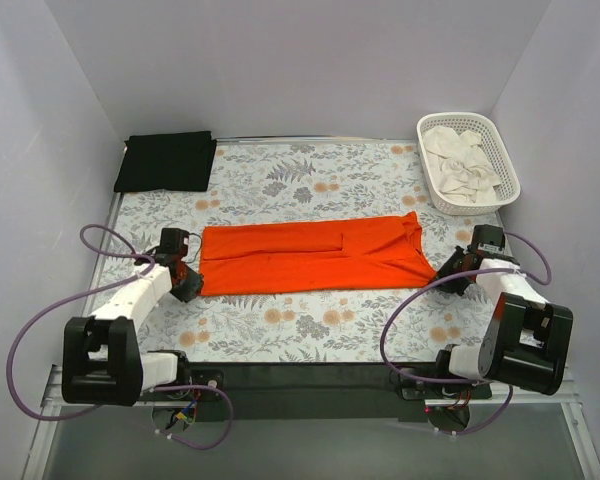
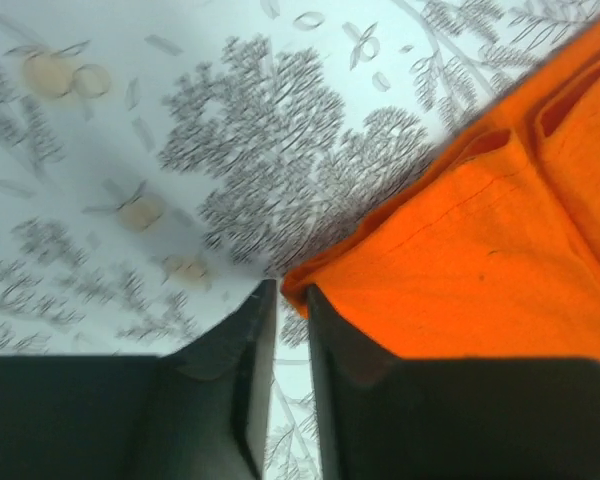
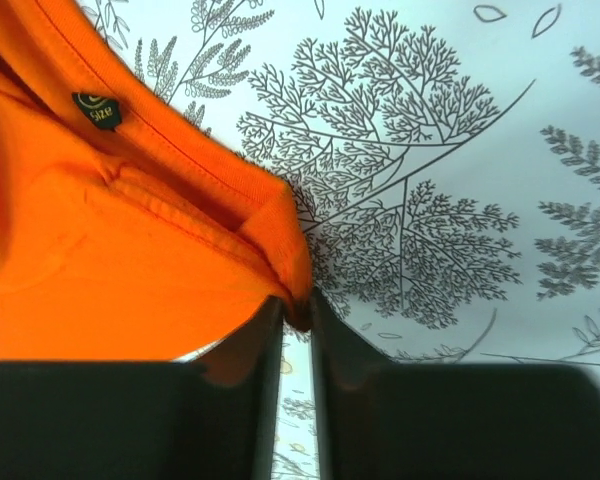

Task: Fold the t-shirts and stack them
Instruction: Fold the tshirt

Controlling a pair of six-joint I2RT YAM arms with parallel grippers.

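The orange t-shirt [image 1: 315,257] lies folded into a long strip across the middle of the table. My left gripper [image 1: 192,281] is opening at its near left corner [image 2: 298,282]. My right gripper [image 1: 446,272] is just opening at its near right corner by the collar [image 3: 292,290], where a small black size tag [image 3: 97,110] shows. The black t-shirt [image 1: 166,161] lies folded at the far left corner, away from both grippers.
A white lattice basket [image 1: 502,150] holding pale cloth [image 1: 464,165] stands at the far right. The grey-and-orange floral tablecloth [image 1: 310,325] covers the table. Purple cables loop beside both arm bases. White walls close in on three sides.
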